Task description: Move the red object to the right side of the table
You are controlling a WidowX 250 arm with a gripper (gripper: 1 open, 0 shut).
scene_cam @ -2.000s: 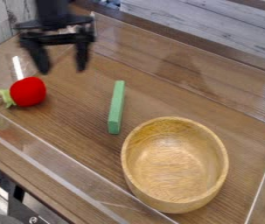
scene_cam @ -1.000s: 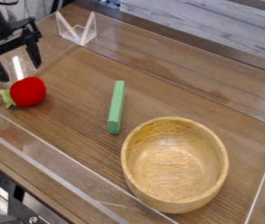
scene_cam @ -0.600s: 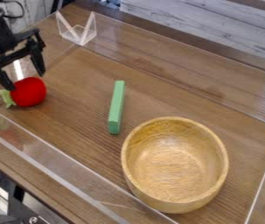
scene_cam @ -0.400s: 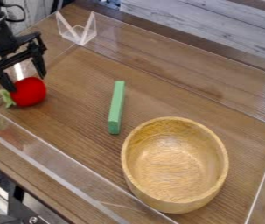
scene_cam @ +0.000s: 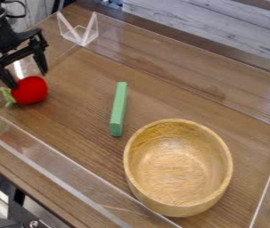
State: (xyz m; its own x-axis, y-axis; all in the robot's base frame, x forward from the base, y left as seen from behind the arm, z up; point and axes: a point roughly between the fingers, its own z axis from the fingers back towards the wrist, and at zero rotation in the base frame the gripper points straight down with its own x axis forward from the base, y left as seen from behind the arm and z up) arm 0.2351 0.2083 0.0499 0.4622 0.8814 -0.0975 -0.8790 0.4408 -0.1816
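lying between red object (scene_cam: 30, 90) and bowl (scene_cam: 177, 167): green bar (scene_cam: 119, 109)

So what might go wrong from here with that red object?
The red object is round, so it could roll if the open black fingers nudge it off-centre. It also sits close to the clear wall at the left, which may cramp the fingers on that side. Carried low toward the right, it might bump the green bar.
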